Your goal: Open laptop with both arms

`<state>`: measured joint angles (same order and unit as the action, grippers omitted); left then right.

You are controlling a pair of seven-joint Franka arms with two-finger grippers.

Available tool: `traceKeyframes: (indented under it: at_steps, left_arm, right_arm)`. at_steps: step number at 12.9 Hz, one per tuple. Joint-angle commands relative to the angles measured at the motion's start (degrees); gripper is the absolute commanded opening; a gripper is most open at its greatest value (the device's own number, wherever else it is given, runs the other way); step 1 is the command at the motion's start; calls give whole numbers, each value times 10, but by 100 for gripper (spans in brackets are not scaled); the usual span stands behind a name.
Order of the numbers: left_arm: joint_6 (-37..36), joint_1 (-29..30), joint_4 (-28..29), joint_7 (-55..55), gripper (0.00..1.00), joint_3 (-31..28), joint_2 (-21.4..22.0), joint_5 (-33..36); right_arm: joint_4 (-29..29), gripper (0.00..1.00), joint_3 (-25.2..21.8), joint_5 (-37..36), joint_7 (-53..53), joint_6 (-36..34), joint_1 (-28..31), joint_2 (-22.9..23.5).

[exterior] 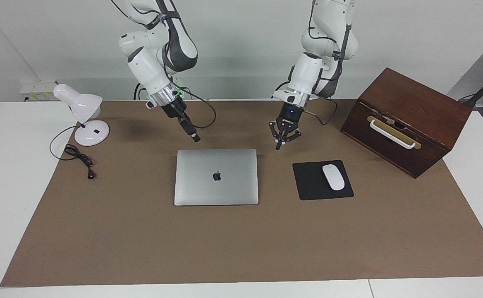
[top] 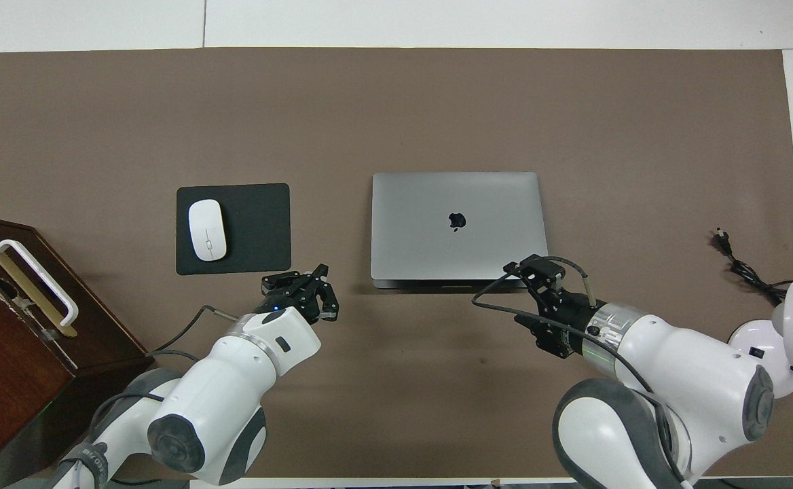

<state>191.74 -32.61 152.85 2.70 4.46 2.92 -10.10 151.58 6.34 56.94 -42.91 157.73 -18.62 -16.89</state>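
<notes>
The laptop (exterior: 216, 177) lies closed and flat in the middle of the brown mat, its apple logo up; it also shows in the overhead view (top: 457, 227). My right gripper (exterior: 195, 138) (top: 540, 266) is open and empty. It hangs above the mat just off the laptop's edge nearest the robots, at the corner toward the right arm's end. My left gripper (exterior: 280, 145) (top: 301, 282) hangs above the mat between the laptop and the mouse pad, a little nearer to the robots than both. Neither gripper touches the laptop.
A black mouse pad (exterior: 312, 186) with a white mouse (exterior: 333, 177) lies beside the laptop toward the left arm's end. A dark wooden box (exterior: 407, 120) with a white handle stands at that end. A white desk lamp (exterior: 84, 111) and its cable (exterior: 78, 157) are at the right arm's end.
</notes>
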Motion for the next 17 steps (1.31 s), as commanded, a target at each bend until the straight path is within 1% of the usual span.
traceKeyframes:
  at_steps: [1, 3, 5, 7, 9, 13, 14, 16, 17]
  left_arm:
    - [67, -27, 4, 2, 0, -8, -33, -8]
    - [90, -39, 4, 1, 0, -8, -56, -8]
    - [90, -51, 4, -2, 0, -9, -60, -9]
    - [90, -69, 5, -5, 0, -9, -62, -8]
    - [90, -85, 3, -7, 0, -9, -73, -9]
    - [90, -85, -9, -47, 0, -11, -88, -9]
    - [90, -84, -17, -59, 0, -11, -99, -9]
    - [90, -85, -39, -61, 0, -11, -120, -9]
    - [90, -85, -44, -61, 0, -11, -121, -9]
  right_arm:
    - [25, 100, 2, 12, -12, 7, -5, -17]
    - [24, 100, 2, 12, -11, 10, -5, -4]
    - [23, 100, 2, 12, -2, 18, -5, 12]
    - [19, 100, 2, 12, 5, 45, -5, 38]
    - [5, 100, 2, 13, 12, 50, -5, 59]
    - [-30, 100, 2, 13, 13, 71, -5, 101]
    - [-36, 100, 2, 13, 16, 71, -5, 108]
    - [-42, 100, 2, 13, 21, 72, -5, 112]
    - [-43, 100, 2, 14, 21, 74, -5, 113]
